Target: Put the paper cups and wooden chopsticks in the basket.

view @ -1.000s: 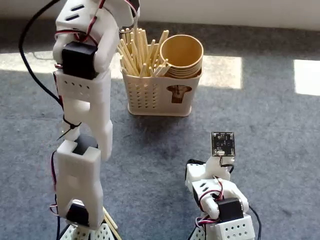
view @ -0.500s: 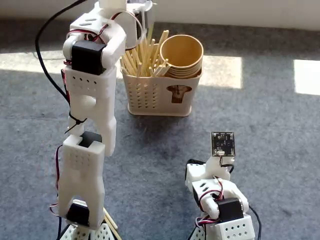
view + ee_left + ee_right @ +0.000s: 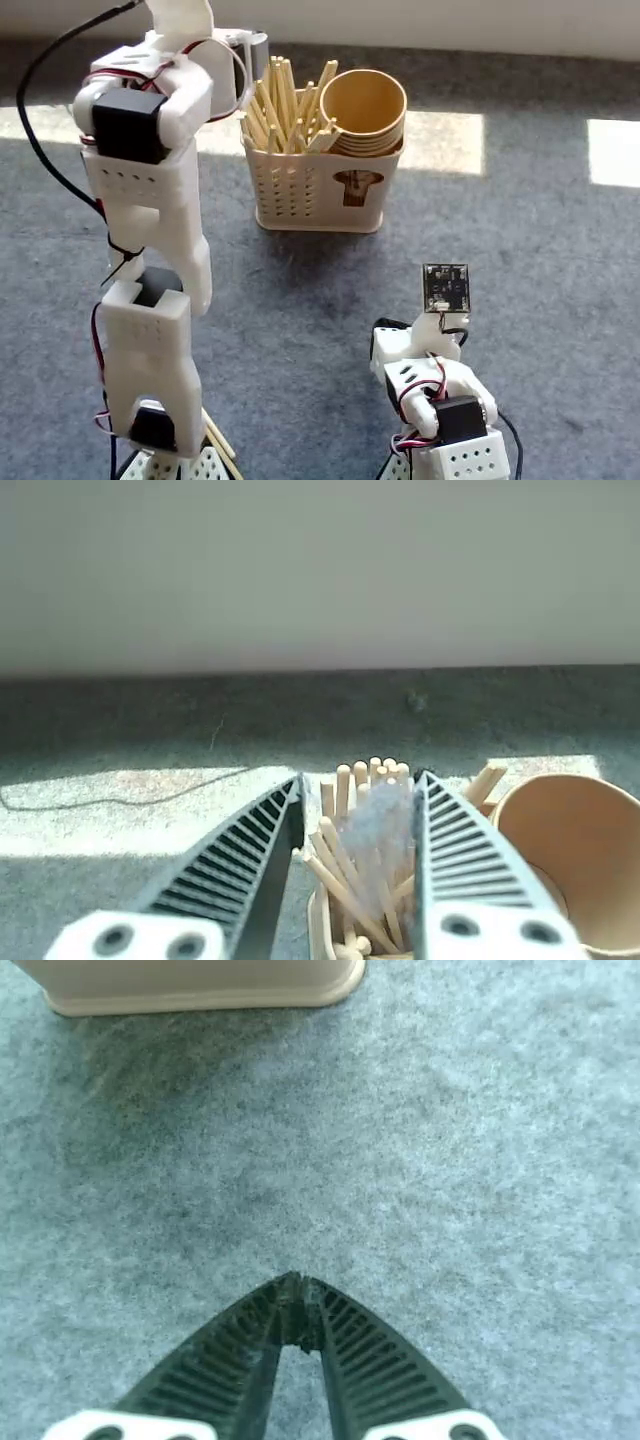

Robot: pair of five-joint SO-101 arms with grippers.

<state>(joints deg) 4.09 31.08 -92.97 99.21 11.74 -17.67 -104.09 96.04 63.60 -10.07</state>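
A cream basket [image 3: 320, 195] stands at the back of the grey carpet. It holds a bundle of upright wooden chopsticks [image 3: 280, 100] and stacked paper cups [image 3: 365, 105]. My left gripper [image 3: 250, 60] hovers by the basket's upper left corner. In the left wrist view it [image 3: 361, 780] is open, with the chopsticks [image 3: 345, 860] below between its fingers and the cups [image 3: 570, 850] beside them. Two more chopsticks [image 3: 218, 445] lie by the left arm's base. My right gripper [image 3: 298, 1282] is shut and empty, low over the carpet, short of the basket [image 3: 200, 985].
The right arm [image 3: 435, 395] sits folded at the front right, its wrist camera facing down. A black cable [image 3: 55, 140] trails left of the tall left arm. Sunlit patches cross the carpet behind the basket.
The left arm has come down and its gripper has opened. The right arm has not moved.
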